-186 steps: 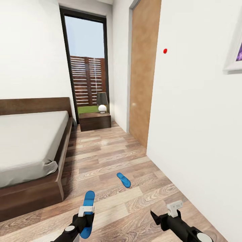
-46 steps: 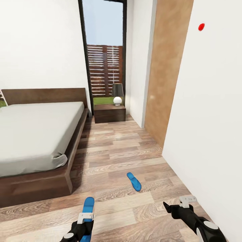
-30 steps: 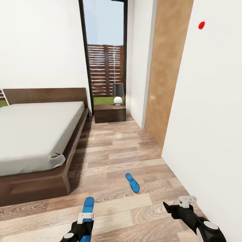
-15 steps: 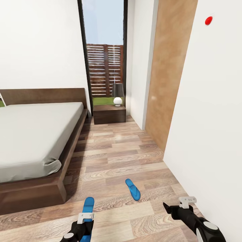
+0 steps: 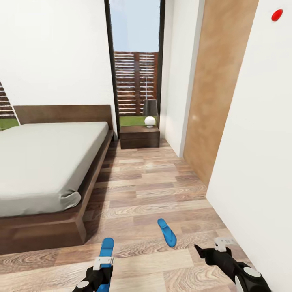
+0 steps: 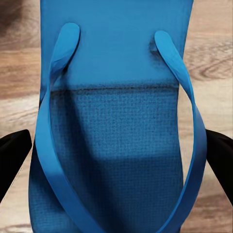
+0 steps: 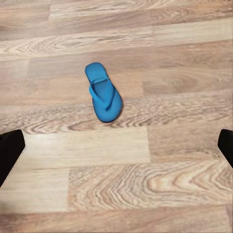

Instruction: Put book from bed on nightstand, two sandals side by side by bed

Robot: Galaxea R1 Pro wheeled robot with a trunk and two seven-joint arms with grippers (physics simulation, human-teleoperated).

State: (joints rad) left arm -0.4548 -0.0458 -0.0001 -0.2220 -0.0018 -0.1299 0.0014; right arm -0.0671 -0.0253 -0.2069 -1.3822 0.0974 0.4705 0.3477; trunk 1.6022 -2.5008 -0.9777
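Note:
My left gripper (image 5: 104, 268) is shut on one bright blue sandal (image 5: 107, 248), whose heel sticks out forward over the floor. In the left wrist view that sandal (image 6: 116, 97) spans the space between the black fingers (image 6: 12, 158). The other sandal (image 5: 167, 232) lies flat on the wood floor ahead, between my arms and apart from the bed (image 5: 44, 162). My right gripper (image 5: 209, 250) hangs open and empty just right of it; the right wrist view has this sandal (image 7: 103, 99) on the planks beyond the spread fingertips (image 7: 9, 150). A nightstand (image 5: 140, 137) stands beside the headboard. The book is out of view.
A lamp (image 5: 150, 112) sits on the nightstand before a tall dark-framed window (image 5: 136, 65). A white wall (image 5: 259, 154) and a wooden door (image 5: 217, 93) close in the right side. A strip of wood floor (image 5: 150, 182) runs between bed and wall.
The whole view has shifted as the robot moves, so bed and window sit further right in the picture. Both arms keep their poses, and the left gripper still holds its sandal.

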